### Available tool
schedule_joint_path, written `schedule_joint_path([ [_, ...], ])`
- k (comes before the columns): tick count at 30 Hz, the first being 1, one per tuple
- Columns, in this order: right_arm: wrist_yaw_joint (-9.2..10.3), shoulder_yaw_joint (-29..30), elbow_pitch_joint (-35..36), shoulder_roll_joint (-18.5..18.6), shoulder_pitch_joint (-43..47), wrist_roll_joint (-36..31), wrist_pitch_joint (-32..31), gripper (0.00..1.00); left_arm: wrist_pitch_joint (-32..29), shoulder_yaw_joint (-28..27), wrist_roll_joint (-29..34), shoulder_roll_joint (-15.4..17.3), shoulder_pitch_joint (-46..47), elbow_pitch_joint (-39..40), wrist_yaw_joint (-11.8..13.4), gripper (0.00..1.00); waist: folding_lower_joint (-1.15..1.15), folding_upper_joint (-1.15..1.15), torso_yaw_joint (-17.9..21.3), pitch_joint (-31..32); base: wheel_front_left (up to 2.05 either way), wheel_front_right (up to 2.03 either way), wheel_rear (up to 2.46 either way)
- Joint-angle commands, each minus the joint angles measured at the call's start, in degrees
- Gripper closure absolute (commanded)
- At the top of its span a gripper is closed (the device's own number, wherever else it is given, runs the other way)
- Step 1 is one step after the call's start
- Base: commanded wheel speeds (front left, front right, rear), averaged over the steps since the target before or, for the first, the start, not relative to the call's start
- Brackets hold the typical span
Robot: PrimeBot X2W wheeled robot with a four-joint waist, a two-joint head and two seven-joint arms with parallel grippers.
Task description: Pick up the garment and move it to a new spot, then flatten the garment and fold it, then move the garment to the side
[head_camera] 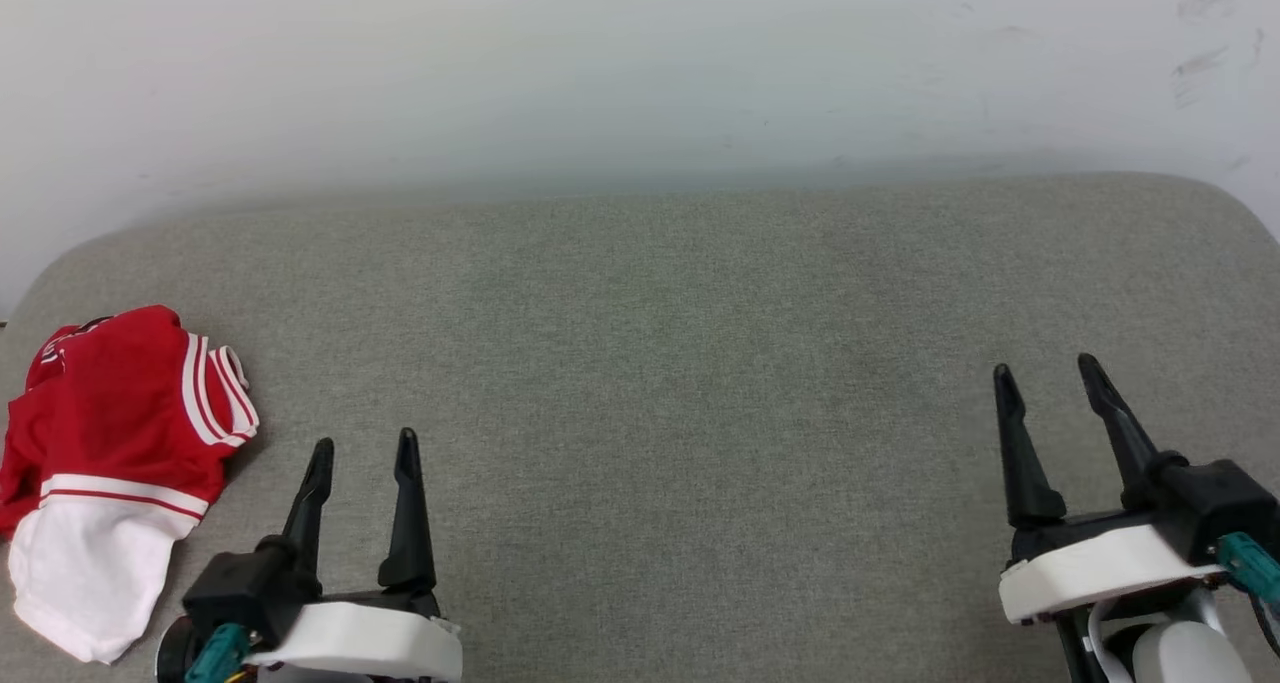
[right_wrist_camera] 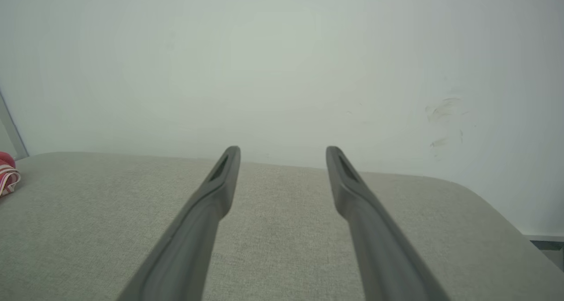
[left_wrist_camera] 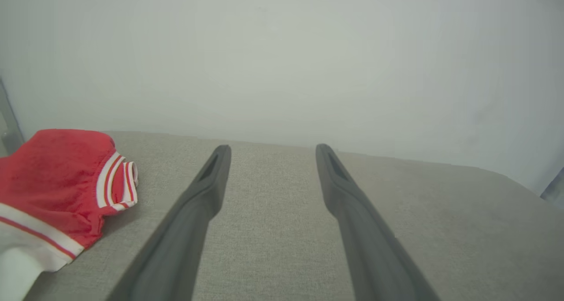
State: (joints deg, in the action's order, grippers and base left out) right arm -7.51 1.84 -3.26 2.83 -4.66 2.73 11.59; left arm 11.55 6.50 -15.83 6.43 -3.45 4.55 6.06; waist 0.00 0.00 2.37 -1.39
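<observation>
The garment (head_camera: 115,453) lies folded into a small bundle at the far left of the grey cushioned surface (head_camera: 660,383), red on top with white-and-red striped trim and a white part nearest me. In the left wrist view the garment (left_wrist_camera: 57,191) sits to the left of the fingers, apart from them. A sliver of the garment (right_wrist_camera: 6,175) shows at the left edge of the right wrist view. My left gripper (head_camera: 365,448) stands open just right of the bundle, holding nothing. Far to the right, my right gripper (head_camera: 1045,373) is open and holds nothing too.
A pale wall (head_camera: 640,63) rises directly behind the cushioned surface, with a few scuff marks at its right. The surface has rounded back corners at left and right. A wide stretch of bare grey fabric lies between the two grippers.
</observation>
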Motion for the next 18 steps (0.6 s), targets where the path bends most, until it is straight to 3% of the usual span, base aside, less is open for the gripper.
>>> schedule_joint_path([
  [1,0.03,0.51,-0.16,0.08,-0.39,0.83,0.35,0.00,0.42,-0.59,-0.38,-0.38,-0.51,0.76,-0.29,0.00,0.00,0.00,0.00,-0.02,0.00,0.00,0.00],
  [6,0.03,-0.30,-2.06,0.04,0.02,7.17,1.01,0.00,0.97,-4.47,-2.57,-2.44,-1.21,0.42,-4.52,0.00,0.00,0.00,0.07,0.02,0.00,0.00,0.00],
  [13,0.03,-2.21,-4.37,0.06,0.21,10.68,1.76,0.00,1.85,-7.69,-1.47,-3.48,-2.34,-0.60,-9.29,0.00,0.00,0.00,0.27,0.13,0.00,0.00,0.00],
  [18,0.03,-2.52,-4.98,0.05,-0.08,9.15,2.32,0.00,2.37,-7.88,-0.29,-3.57,-2.68,-1.15,-10.36,0.00,0.00,0.00,0.39,0.16,0.00,0.00,0.00],
])
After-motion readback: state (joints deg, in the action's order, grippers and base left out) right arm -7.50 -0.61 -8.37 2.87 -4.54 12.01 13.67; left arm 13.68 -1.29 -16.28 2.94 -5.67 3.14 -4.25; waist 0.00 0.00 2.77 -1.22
